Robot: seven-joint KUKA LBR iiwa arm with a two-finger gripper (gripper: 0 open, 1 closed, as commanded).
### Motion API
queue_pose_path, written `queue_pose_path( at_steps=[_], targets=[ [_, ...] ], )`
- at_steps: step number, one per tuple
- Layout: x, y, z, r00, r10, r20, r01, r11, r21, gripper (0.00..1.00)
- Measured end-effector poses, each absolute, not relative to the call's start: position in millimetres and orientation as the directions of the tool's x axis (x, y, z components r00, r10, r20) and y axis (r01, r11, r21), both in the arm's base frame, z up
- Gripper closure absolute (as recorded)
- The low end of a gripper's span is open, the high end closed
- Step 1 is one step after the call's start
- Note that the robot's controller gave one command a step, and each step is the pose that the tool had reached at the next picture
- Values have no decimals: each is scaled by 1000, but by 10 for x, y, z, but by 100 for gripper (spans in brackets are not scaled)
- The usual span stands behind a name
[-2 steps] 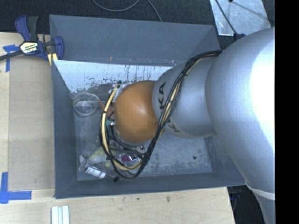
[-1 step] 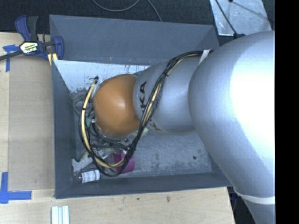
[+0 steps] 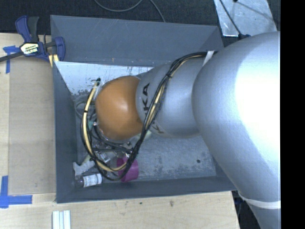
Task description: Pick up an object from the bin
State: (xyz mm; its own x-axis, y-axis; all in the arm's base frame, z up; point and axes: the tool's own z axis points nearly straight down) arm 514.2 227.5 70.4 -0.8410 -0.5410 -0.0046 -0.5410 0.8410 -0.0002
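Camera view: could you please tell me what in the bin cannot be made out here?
- Left middle of the bin floor: hidden under the orange cover and cables.
- Purple thing by the lower wall: partly crossed by a cable, so its kind is unclear.
- Small bottle in the lower left corner: label too small to read.
- Right part of the floor: hidden by the silver arm.

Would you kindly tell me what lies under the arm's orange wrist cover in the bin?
Just below the orange cover, a purple object pokes out, and a small white bottle lies near the bin's lower left corner. The cover and cables hide whatever sits directly beneath.
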Motion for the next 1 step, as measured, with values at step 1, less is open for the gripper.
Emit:
queue_pose_path(
  at_steps=[1],
  targets=[
    [5140,2272,719,-842,-540,-4,-540,842,0,100]
  ],
)
